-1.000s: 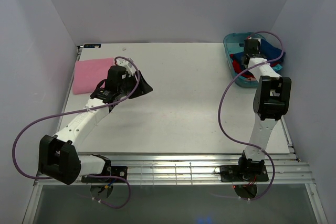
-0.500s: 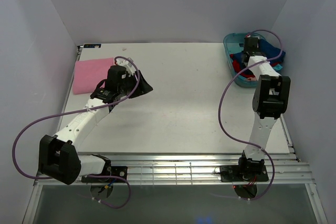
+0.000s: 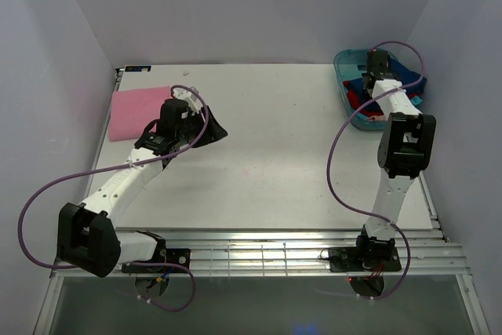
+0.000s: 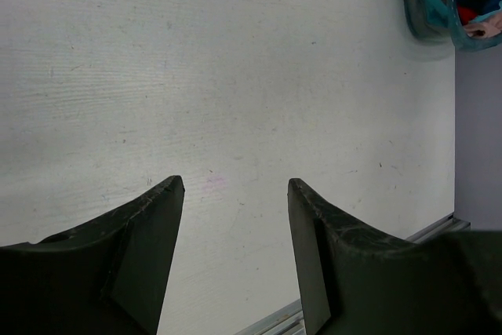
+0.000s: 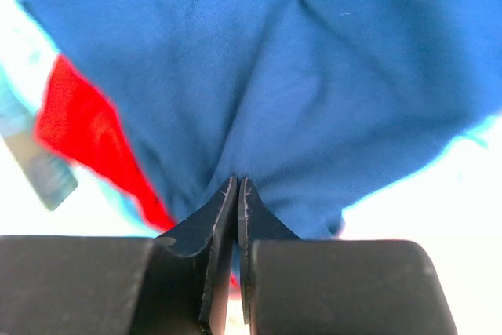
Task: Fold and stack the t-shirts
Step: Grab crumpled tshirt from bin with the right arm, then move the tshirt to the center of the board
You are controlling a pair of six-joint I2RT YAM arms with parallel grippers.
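A folded pink t-shirt point(image 3: 137, 112) lies flat at the table's far left. My left gripper point(image 3: 216, 132) hovers just right of it over bare table; in its wrist view the left gripper point(image 4: 235, 184) stands open with nothing between its fingers. At the far right, my right gripper point(image 3: 376, 60) reaches down into the teal tub point(image 3: 345, 98). In the right wrist view the right gripper point(image 5: 238, 180) is shut, pinching a fold of the blue t-shirt point(image 5: 314, 76). A red t-shirt point(image 5: 74, 131) lies under the blue one.
The tub point(image 4: 427, 7) sits at the table's far right corner, close to the right wall. White walls enclose the table on three sides. A metal rail runs along the near edge point(image 3: 267, 250) by the arm bases.
My right gripper has closed on the blue t-shirt inside the tub and shifted slightly further into it. The left arm has stayed where it was.
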